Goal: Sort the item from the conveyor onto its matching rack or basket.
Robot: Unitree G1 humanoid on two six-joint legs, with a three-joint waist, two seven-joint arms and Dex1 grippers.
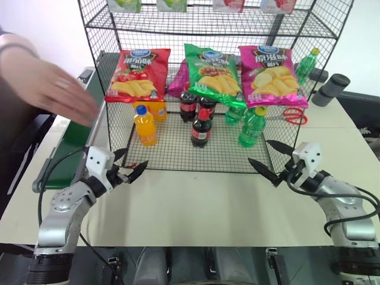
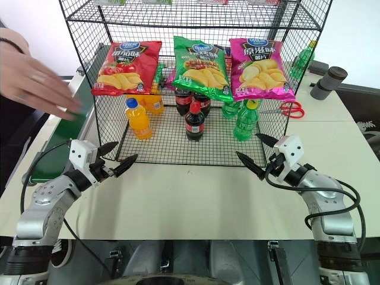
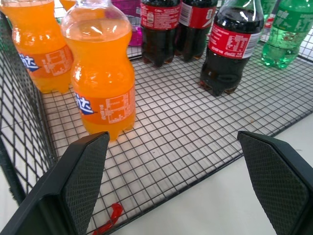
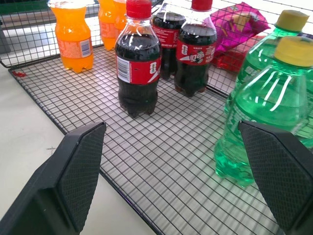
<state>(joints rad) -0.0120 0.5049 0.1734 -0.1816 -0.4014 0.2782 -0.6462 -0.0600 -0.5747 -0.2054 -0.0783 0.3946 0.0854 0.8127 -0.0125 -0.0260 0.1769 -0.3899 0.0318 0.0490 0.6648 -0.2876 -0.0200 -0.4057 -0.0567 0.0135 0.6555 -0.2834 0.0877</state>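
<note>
With both pincers wide and empty, the small cola bottle (image 1: 200, 129) looks light, rigid and slick, best gripped across its labelled middle.

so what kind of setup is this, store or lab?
Likely a lab mock-up of a shop sorting station: a wire rack stocked with chip bags and soda bottles, set on a plain table, with a conveyor beside it.

Pale table (image 1: 196, 208) with black wire rack (image 1: 178, 155), green conveyor (image 1: 76, 142), red scissors (image 1: 291, 115), grey cylinder (image 1: 330, 89).
</note>
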